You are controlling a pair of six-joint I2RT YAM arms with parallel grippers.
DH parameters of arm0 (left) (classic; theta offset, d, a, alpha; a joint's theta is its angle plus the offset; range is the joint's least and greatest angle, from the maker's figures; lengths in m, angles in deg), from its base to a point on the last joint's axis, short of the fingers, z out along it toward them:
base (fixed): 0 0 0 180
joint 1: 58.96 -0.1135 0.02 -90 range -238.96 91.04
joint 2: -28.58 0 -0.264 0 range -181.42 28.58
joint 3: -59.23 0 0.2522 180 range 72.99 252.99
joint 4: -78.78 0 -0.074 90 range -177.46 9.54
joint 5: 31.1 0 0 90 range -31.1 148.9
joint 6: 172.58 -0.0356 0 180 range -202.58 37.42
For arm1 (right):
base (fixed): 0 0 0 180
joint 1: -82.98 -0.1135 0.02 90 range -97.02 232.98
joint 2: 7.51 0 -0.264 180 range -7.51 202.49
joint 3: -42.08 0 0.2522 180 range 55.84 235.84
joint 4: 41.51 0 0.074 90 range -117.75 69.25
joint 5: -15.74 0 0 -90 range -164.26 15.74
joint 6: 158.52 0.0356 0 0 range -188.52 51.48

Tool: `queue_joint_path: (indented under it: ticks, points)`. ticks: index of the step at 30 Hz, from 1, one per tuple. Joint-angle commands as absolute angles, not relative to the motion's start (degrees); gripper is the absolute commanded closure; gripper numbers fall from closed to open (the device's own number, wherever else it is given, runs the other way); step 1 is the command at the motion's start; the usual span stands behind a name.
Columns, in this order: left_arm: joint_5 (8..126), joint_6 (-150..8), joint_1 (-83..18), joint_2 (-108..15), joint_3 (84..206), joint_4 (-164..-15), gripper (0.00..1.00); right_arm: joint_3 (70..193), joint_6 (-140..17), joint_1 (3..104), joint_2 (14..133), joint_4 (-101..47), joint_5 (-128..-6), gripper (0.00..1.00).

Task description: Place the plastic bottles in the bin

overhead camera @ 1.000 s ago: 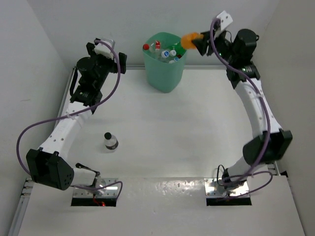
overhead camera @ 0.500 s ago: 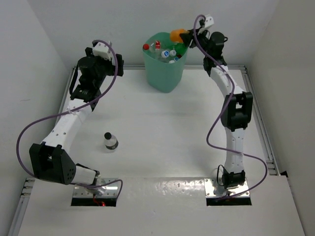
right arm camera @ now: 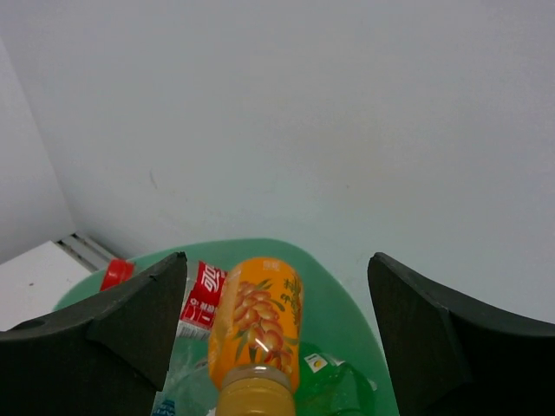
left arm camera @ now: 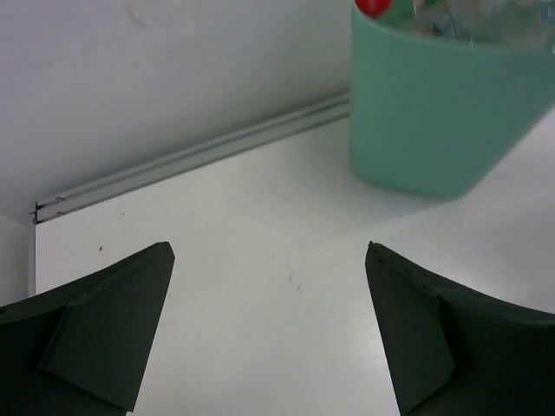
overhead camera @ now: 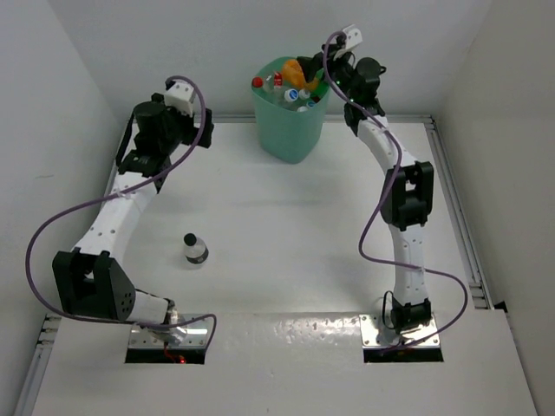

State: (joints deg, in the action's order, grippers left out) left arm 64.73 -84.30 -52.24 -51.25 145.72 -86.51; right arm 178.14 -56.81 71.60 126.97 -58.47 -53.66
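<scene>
Seen from above, one mint-green bin stood at 12 o'clock on the white table, close to the back wall. Your right claw hung over the bin, its two fingers spread wide and gripping nothing. Below them, one orange bottle showed inside the rim, neck toward the camera, touching neither finger. Around it were one red-labelled bottle, one green bottle and one red cap; the full count could not be told. Your left claw was spread and empty at 10 o'clock. One black-capped bottle stood upright at 9 o'clock.
</scene>
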Motion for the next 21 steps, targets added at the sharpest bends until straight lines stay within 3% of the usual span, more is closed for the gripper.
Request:
queue_joint_path:
  ticks: [1,4,8,12,21]
  points:
    - [79.7,-93.9,-57.4,-47.2,148.0,-75.7,0.0,178.7,-58.2,72.3,119.4,-61.9,-54.7,0.17]
    - [94.5,-101.2,-64.8,-44.4,148.0,-67.1,0.0,173.2,-58.1,74.3,110.0,-61.3,-53.7,0.15]
    - [102.5,-116.4,-70.6,-41.6,148.0,-52.3,0.02,162.5,-55.3,77.2,99.4,-58.8,-50.5,0.15]
    - [103.2,-135.2,-72.5,-40.7,147.5,-33.6,0.04,143.5,-56.7,80.5,85.7,-55.3,-46.5,0.15]
    - [99.2,-158.1,-73.0,-38.5,135.2,-19.7,0.02,121.6,-55.4,86.9,66.9,-38.7,-42.5,0.15]
